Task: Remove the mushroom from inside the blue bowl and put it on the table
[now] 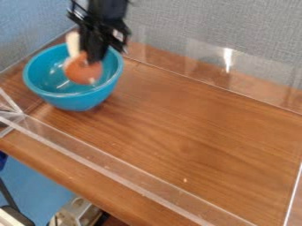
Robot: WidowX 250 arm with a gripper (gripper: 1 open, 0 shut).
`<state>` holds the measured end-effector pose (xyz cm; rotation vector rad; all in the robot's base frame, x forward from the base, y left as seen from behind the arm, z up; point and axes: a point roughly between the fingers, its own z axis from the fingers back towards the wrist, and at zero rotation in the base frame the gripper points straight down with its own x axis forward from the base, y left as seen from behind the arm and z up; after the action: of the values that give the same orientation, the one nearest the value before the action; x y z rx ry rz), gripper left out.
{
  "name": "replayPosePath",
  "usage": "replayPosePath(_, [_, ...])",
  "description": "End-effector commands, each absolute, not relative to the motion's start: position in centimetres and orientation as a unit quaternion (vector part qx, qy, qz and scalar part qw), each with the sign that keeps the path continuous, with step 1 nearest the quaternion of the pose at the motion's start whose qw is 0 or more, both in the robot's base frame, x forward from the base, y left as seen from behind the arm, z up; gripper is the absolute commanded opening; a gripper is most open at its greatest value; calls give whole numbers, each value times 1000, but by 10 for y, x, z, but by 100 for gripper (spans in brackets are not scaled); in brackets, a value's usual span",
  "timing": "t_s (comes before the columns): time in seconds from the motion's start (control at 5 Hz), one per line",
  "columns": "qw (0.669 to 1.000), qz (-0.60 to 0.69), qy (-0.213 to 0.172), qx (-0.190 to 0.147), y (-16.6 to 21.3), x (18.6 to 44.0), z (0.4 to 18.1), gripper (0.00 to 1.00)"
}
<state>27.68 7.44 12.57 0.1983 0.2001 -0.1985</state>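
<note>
The mushroom (83,70), orange-brown capped, hangs in the air over the right half of the blue bowl (59,84), lifted clear of the bowl's floor. My gripper (90,58) is shut on it from above, its black fingers pointing steeply down. The turquoise bowl rests at the far left of the brown wooden table (189,124).
Low clear acrylic walls (224,62) edge the tabletop on all sides. A grey-blue backdrop stands behind the bowl. The wood surface stretches to the right and front of the bowl.
</note>
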Motion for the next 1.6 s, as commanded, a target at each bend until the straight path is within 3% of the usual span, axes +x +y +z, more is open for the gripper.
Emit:
replayPosePath(0.0, [984,-126,74,102,38,269,131,0])
replayPosePath(0.4, [968,-219,95,81,-27,260,94,0])
replayPosePath(0.8, [950,-286,103,70,-54,255,54,0])
replayPosePath(1.4, [949,-299,78,57,-56,257,40,0])
